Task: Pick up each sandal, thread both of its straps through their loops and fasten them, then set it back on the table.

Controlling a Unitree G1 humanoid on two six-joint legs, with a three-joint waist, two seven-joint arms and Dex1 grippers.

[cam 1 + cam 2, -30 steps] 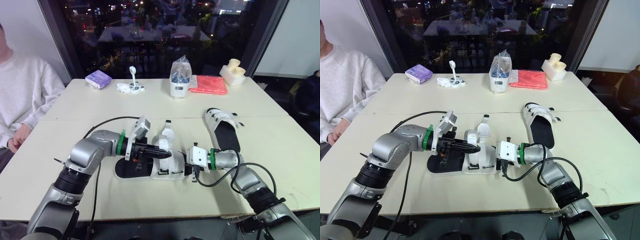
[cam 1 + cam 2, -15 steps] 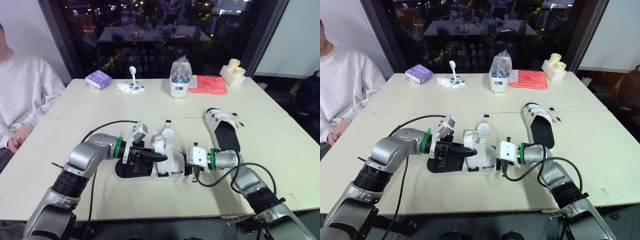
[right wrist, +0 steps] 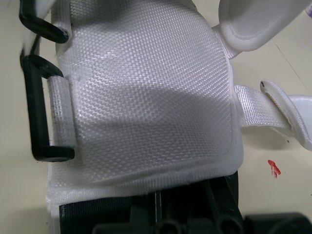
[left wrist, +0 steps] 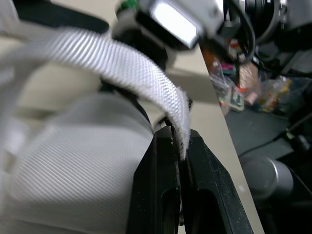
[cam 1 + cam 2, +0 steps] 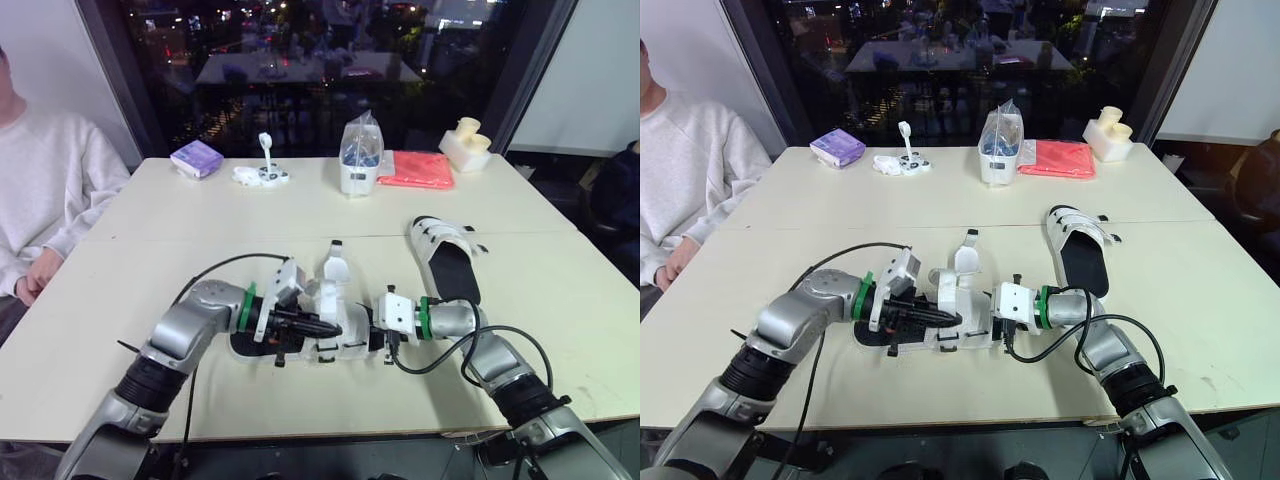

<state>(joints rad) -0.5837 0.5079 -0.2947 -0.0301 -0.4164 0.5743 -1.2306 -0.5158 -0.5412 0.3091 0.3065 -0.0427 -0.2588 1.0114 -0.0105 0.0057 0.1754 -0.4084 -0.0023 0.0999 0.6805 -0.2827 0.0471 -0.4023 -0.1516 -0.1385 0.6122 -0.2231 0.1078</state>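
Observation:
One white-strapped sandal [image 5: 345, 322] with a black sole lies near the table's front, its straps standing up. My left gripper [image 5: 318, 326] reaches in from the left, low over the sandal. In the left wrist view its fingers [image 4: 163, 161] are shut on the frayed end of a white webbing strap [image 4: 122, 63]. My right gripper [image 5: 375, 335] holds the sandal's right end, pressed against the sole. The right wrist view looks onto the white mesh panel [image 3: 146, 97] and two black loops [image 3: 36, 73]. The second sandal [image 5: 445, 258] lies to the right, nearer the middle of the table, apart from both grippers.
A person in a white sweater [image 5: 40, 200] sits at the table's left edge. Along the far side stand a purple box [image 5: 196, 157], a small white item [image 5: 262, 175], a clear bag over a container [image 5: 360, 155], a red cloth [image 5: 415, 168] and a cream object [image 5: 466, 145].
My left gripper has sunk lower and shifted slightly right along the sandal, keeping hold of the strap. The right arm and the second sandal have stayed still.

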